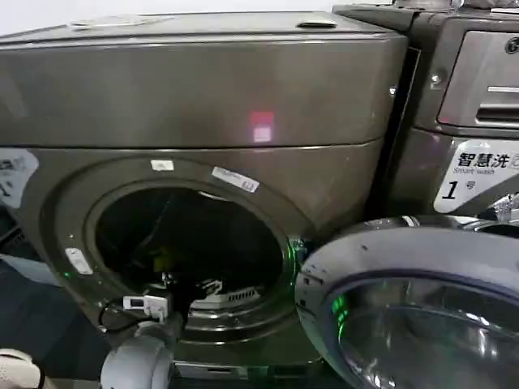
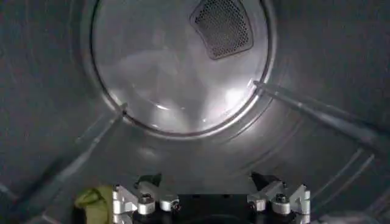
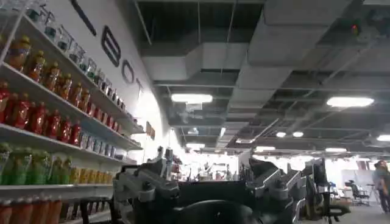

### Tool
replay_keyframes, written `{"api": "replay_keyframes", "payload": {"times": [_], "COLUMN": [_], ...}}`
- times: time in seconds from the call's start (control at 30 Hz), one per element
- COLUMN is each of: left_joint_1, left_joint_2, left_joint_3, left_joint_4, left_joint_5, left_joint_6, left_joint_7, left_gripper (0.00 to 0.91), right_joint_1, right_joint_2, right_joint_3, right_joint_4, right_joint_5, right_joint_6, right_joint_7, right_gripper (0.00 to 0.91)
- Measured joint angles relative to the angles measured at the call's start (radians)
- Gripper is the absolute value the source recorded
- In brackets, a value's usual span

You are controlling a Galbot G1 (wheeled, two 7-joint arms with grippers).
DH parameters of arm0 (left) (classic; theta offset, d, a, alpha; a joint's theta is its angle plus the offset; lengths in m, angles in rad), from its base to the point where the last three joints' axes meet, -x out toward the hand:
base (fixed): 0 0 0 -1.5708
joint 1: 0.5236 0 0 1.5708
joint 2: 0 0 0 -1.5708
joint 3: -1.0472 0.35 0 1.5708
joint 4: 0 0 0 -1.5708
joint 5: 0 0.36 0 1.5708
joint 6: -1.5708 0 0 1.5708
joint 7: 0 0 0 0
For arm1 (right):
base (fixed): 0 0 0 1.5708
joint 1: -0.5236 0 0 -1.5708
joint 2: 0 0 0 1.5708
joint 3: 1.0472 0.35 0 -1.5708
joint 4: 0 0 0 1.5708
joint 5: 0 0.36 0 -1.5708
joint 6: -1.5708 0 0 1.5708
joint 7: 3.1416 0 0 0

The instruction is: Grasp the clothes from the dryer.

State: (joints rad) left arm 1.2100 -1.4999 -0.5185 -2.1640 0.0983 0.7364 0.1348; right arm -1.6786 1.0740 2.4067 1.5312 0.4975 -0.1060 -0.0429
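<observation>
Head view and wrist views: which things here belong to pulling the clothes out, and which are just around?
Job things:
- dryer, door swung open
- clothes, yellow-green, on the drum floor beside the left gripper
- left gripper, reaching inside the drum, fingers spread

Just around:
- LG machine beside the dryer
- shelves of bottles
- right gripper, away from the dryer

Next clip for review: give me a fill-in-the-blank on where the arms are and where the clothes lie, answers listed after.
1. The left gripper is inside the dryer's ____.
2. The clothes beside that gripper are yellow-____ in colour.
3. The dryer's round door stands ____.
4. The right gripper is up in the room, with shelves of ____ to one side.

Missing words: drum; green; open; bottles
</observation>
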Motion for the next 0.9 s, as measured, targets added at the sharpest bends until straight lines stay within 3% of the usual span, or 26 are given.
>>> {"api": "replay_keyframes", "payload": {"times": [0.3, 0.67, 0.8, 0.9], "left_joint_1": [-0.032, -0.123, -0.179, -0.228], "left_joint_2": [-0.004, 0.026, 0.027, 0.027], "left_joint_3": [-0.024, -0.069, -0.076, -0.083], "left_joint_4": [0.028, 0.061, 0.084, 0.113], "left_joint_5": [0.143, 0.767, 0.951, 1.039], "left_joint_6": [0.000, -0.005, -0.102, -0.247], "left_joint_7": [0.106, 0.646, 0.810, 0.916], "left_gripper": [0.907, 0.907, 0.907, 0.907], "right_joint_1": [0.003, 0.002, 0.003, 0.003], "right_joint_2": [0.003, 0.005, 0.009, 0.009], "right_joint_3": [-0.007, -0.008, -0.011, -0.013], "right_joint_4": [-0.003, -0.001, -0.002, -0.003], "right_joint_5": [0.000, 0.000, 0.000, 0.000], "right_joint_6": [0.011, 0.018, 0.021, 0.023], "right_joint_7": [0.001, -0.001, -0.002, 0.000], "right_gripper": [0.907, 0.907, 0.907, 0.907]}}
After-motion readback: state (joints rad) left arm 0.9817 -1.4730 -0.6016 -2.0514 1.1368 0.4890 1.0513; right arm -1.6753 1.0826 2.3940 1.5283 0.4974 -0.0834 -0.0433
